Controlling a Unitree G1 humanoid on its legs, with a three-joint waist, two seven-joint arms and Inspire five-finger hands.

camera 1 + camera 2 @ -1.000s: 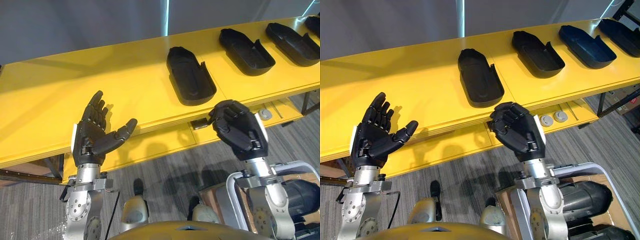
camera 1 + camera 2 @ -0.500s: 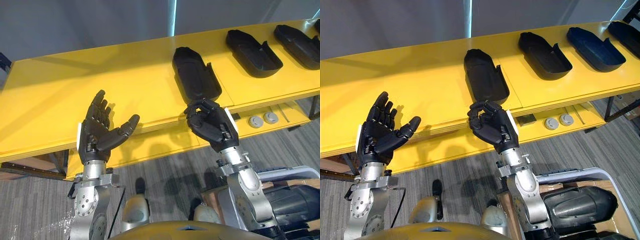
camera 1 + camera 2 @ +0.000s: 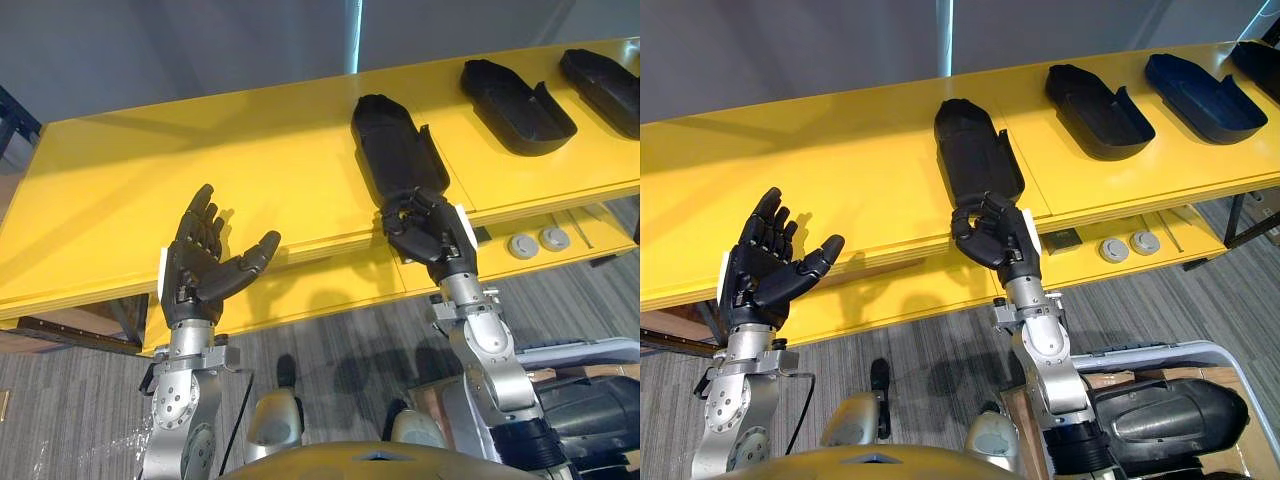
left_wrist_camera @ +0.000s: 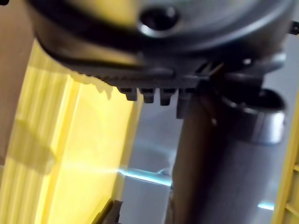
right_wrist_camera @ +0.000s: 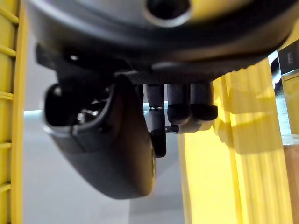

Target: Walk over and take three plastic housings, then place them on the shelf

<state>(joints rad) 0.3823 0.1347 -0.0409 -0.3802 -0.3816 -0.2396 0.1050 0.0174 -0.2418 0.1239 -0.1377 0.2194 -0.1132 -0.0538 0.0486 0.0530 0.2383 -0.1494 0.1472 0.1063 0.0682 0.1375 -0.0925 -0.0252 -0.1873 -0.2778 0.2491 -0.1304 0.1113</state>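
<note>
Our right hand point(image 3: 430, 230) is closed, empty, in front of the nearest plastic housing point(image 3: 393, 150)
We see its fingers and thumb curled in front of the near end of that black housing, which lies lengthwise on the yellow table point(image 3: 150, 180) by its front edge; three more housings point(image 3: 515, 92) lie further to our right on the same top, well apart, while our left hand point(image 3: 200, 275) hangs before the table's edge, palm up, fingers spread, holding nothing
</note>
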